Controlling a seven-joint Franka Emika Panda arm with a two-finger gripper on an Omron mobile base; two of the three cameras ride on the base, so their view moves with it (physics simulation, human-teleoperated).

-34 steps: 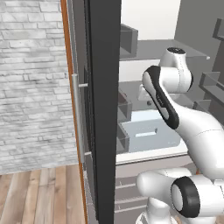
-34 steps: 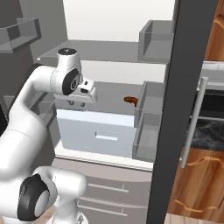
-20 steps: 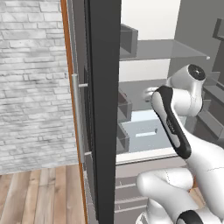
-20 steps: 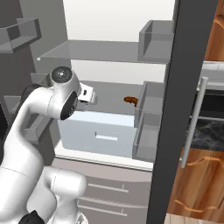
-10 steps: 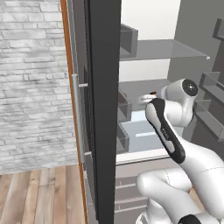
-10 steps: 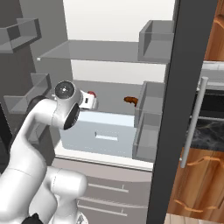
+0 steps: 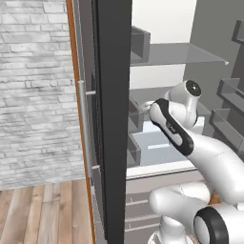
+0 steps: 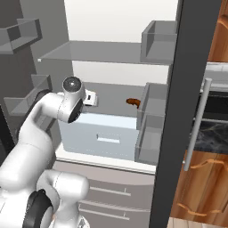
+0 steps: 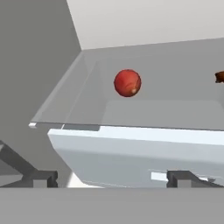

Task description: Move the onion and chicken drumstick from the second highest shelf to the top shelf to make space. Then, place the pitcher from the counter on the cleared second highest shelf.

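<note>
The onion, a glossy red ball, rests on the second highest shelf, straight ahead of my gripper in the hand view. The gripper is open, its fingertips wide apart with nothing between them, short of the shelf's front edge. The chicken drumstick lies to the onion's right on the same shelf, and in the right base view the drumstick sits near the back right. There my gripper is at shelf height and the arm hides the onion. The top shelf is above. The pitcher is out of view.
A pale drawer sits under the second highest shelf. Grey door bins stand on both sides, as do the dark open fridge doors. A strip of black marbled counter shows far right.
My arm has shifted a little at the level of the second highest shelf, and the hand now faces the onion. The gripper has stayed open.
</note>
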